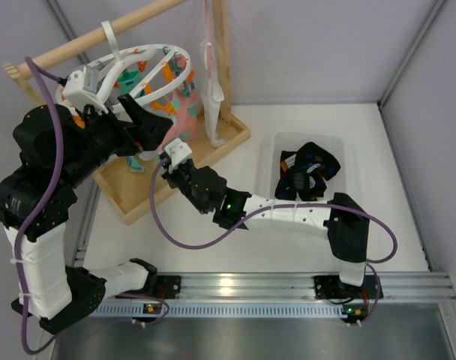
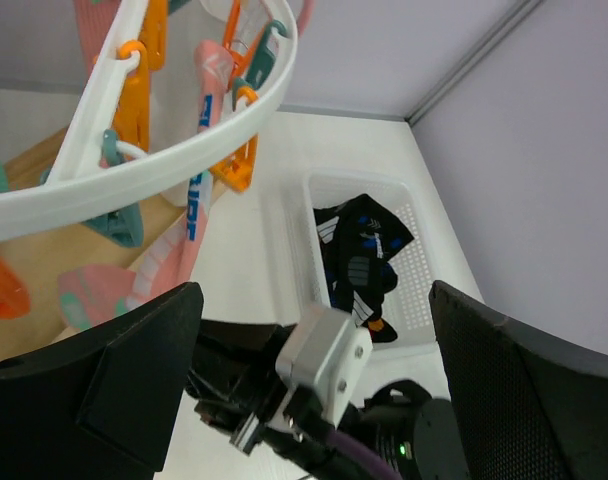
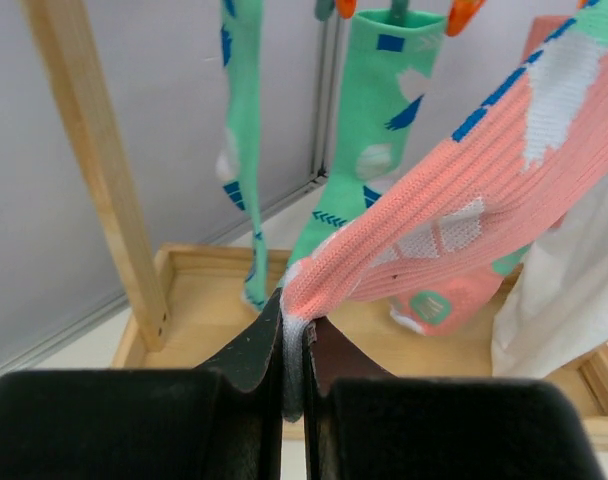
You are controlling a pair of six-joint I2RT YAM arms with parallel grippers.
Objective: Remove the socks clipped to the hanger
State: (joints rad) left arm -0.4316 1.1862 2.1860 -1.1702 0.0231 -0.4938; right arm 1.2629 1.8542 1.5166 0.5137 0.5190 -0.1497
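Sock pinched in right hand; left hand spread near hanger.

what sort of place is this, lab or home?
Likely a lab test cell: grey partition walls, an aluminium mounting rail, a clip hanger staged on a wooden frame.

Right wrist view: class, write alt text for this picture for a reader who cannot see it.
The right gripper is shut on the lower end of a pink sock that stretches up to the right. Behind it, two mint-green socks hang from clips, with a wooden post at left and a wooden base below.
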